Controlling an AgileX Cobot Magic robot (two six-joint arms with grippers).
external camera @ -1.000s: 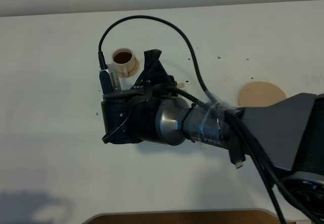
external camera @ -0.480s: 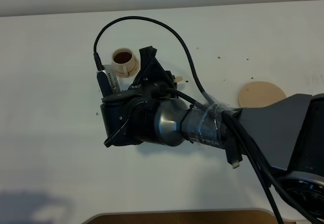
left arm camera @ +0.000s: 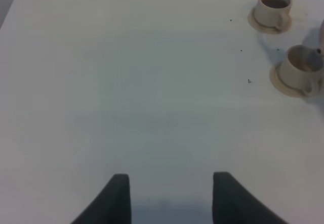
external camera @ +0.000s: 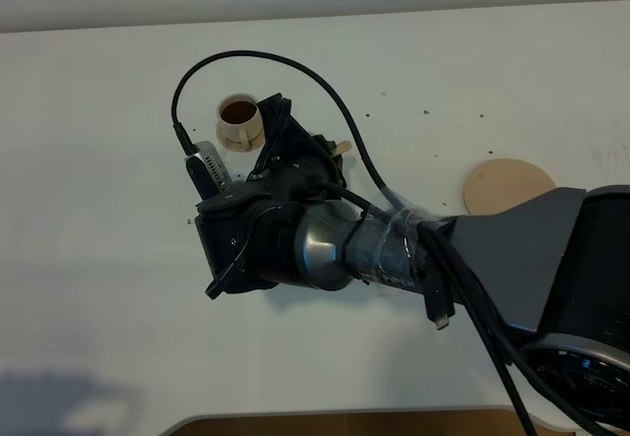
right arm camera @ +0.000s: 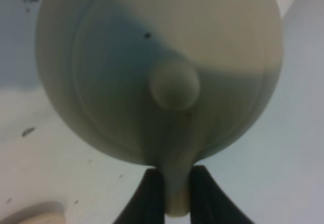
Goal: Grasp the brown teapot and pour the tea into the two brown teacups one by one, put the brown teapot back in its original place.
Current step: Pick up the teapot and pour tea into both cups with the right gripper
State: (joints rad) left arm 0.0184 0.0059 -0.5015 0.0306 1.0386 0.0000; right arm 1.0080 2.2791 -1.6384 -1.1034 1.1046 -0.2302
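Your right end effector (right arm camera: 171, 191) has its two dark fingers clamped on the small loop handle of the brown teapot (right arm camera: 162, 57), a smooth, matte, pale beige clay body. It sits directly ahead of the fingertips, with the round knob at the centre of its domed lid. From above, the arm hides most of the pot. One of the two brown teacups (external camera: 239, 121), a small cylinder on a flared base, stands just beyond the end effector and holds dark tea. The flat round tan coaster (external camera: 507, 185) lies well behind it, beside the forearm, on the plain white counter (external camera: 98, 160). Your left end effector (left arm camera: 169, 193) hangs with its fingers apart and empty. Both cups, the filled one (left arm camera: 273, 9) and its twin (left arm camera: 298, 72), stand far ahead of it, toward the right arm's side.
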